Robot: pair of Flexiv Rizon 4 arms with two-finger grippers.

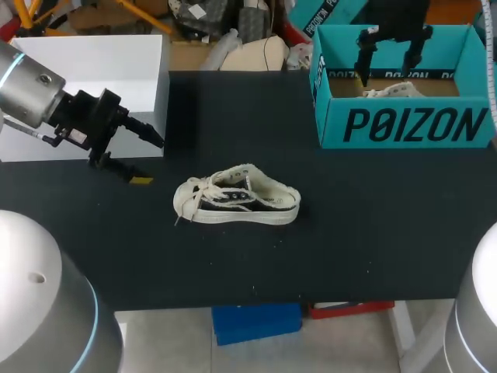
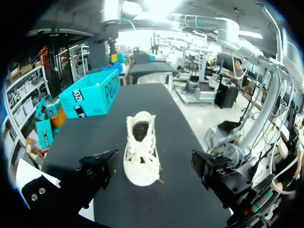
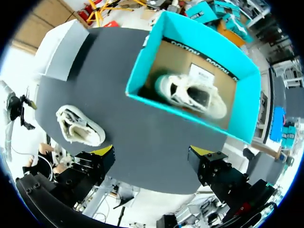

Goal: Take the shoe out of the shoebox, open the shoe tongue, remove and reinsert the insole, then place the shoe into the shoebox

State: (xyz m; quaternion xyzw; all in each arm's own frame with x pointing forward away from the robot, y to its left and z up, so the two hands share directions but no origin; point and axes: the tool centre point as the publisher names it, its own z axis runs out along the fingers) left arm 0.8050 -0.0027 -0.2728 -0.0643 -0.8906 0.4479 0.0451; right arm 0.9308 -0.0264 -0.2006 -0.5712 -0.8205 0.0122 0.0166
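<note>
L claw [image 1: 150, 159] is hanging wide open w/ nothing in it over the worktop's [image 1: 373, 233] left side, near a white box [image 1: 93, 70]. It is pointing at the shoe [image 1: 237, 200], which is sitting mid-worktop, toe twd that claw and well apart from it. Further right, the shoebox [image 1: 408, 124] is standing at the far right corner w/ a second shoe [image 1: 392, 91] inside, and the R claw [image 1: 390, 68] is hovering over it, fingers spread wide, gripping nothing.
</note>
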